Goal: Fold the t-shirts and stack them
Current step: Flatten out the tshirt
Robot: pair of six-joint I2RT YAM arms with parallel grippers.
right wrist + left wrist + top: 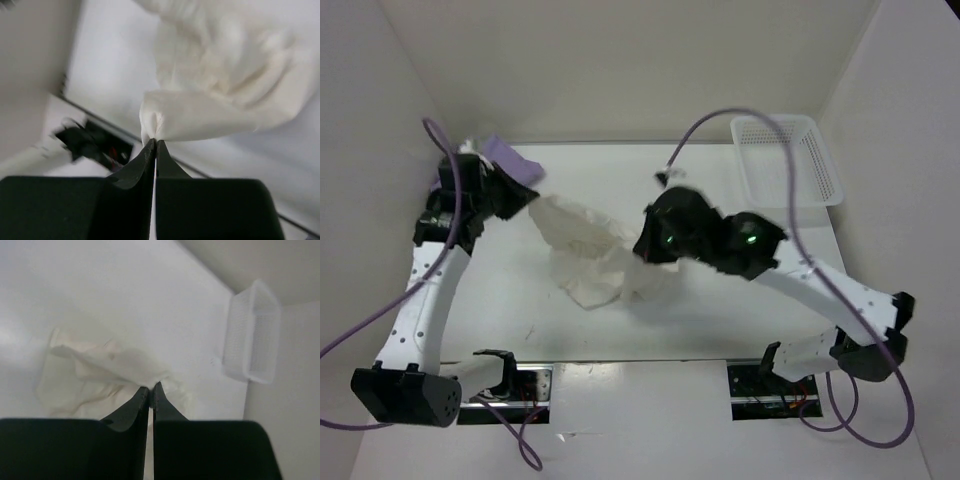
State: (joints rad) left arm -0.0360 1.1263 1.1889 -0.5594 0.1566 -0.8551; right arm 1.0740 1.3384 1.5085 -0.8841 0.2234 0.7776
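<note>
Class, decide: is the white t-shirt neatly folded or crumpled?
Crumpled: the white t-shirt is bunched in wrinkles, with both arms' jaws shut on its edges.

No legible text, label, brand, number or sign in any view. Checked the crumpled white fabric t-shirt at the fingertips and the white plastic mesh basket beyond them, to their right. Both are plain.

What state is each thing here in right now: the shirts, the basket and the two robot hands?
white t-shirt: crumpled, not folded, gripped by both hands.
purple t-shirt: bunched in the far left corner, partly hidden by the left arm.
basket: upright, looks empty.
left hand: shut on the white t-shirt.
right hand: shut on the white t-shirt.
</note>
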